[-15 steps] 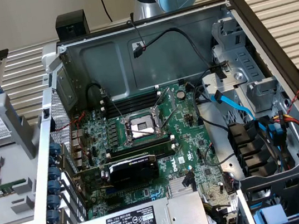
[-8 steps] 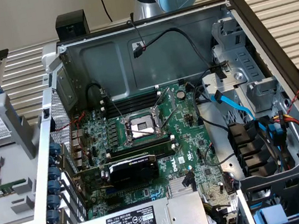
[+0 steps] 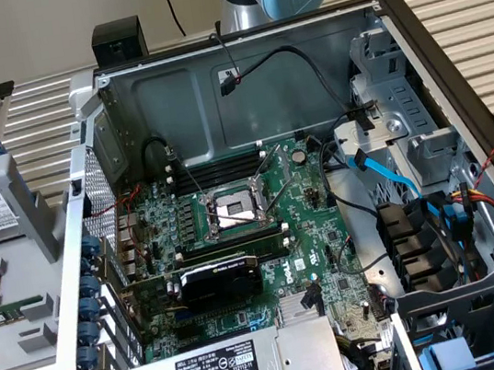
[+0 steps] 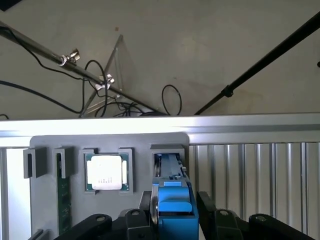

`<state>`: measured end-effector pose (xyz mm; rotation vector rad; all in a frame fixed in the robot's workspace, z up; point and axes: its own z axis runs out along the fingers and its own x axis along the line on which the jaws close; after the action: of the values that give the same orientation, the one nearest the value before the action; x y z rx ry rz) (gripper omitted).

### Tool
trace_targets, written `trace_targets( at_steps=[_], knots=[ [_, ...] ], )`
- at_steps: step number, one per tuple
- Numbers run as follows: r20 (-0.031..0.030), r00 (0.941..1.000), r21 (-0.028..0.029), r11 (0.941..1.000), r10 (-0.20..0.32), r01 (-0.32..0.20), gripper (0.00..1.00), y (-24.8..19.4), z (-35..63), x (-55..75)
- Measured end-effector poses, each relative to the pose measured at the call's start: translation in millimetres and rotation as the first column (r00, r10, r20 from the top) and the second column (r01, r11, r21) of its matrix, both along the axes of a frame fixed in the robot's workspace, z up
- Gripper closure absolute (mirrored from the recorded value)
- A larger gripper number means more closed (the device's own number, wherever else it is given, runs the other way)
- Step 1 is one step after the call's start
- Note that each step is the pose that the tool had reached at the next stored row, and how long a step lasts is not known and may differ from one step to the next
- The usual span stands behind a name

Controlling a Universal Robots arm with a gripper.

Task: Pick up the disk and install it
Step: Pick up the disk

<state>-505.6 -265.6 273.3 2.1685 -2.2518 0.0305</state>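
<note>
Blue plastic is seen between the jaws in the wrist view; it is the carrier of the disk [image 4: 172, 212], which is stood on edge in a slot of the grey fixture [image 4: 50, 145]. The thin edge is turned towards the camera. The long axis is judged to run straight away from the jaws, down into the slot, so that only the thickness is spanned. One jaw is set to each side of the carrier, close against it; whether they are clamped on it or just short of contact cannot be told.

In neighbouring pockets of the same fixture a processor chip [image 4: 106, 171] and a memory stick [image 4: 62, 195] are held, beside the disk but apart from it. The fixture is set on the slatted tabletop [image 4: 250, 175].

In the exterior view the fixture is found at the exterior view's left, outside the open computer case [image 3: 432, 55]; the metal drive cage [image 3: 405, 124] is placed at that view's right, well apart from the disk, with the motherboard [image 3: 332, 256] between.

"DELL" can be read on the black-and-white label of the power supply [image 3: 292, 364]. A white label is carried by the disk; its print is too small to be read. Green lettering on the graphics card [image 3: 219, 277] cannot be made out.
</note>
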Motion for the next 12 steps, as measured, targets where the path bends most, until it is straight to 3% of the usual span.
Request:
trace_targets(
  at_steps=[3,12],
  knots=[
    [0.0001,1.0,0.0001,1.0,0.0,0.0,0.63,0.0,0.0,0.0],
    [0.0017,1.0,0.0001,1.0,0.0,0.0,0.63,-1.4,0.0,-3.8]
  ],
)
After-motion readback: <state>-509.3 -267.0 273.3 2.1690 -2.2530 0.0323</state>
